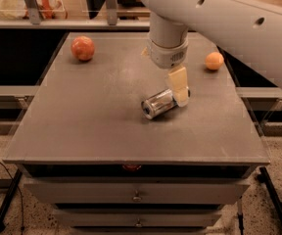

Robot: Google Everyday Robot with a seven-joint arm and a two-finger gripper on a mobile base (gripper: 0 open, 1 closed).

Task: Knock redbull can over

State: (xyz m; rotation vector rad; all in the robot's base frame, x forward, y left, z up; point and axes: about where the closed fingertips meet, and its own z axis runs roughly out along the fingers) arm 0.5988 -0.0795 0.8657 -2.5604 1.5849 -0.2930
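Glossy metal redbull can (158, 103) beside smooth plastic claw (179, 93), matt table (82, 124)

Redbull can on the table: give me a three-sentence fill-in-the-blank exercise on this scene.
1. The redbull can lies on its ____ on the table.
2. The table also holds ____ round orange fruits.
3. The gripper hangs low over the table, right beside the ____.
Missing words: side; two; redbull can.

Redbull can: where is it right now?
In the camera view the redbull can lies on its side near the middle of the table, its right end at the gripper; one orange fruit sits back-left, a second orange fruit back-right.
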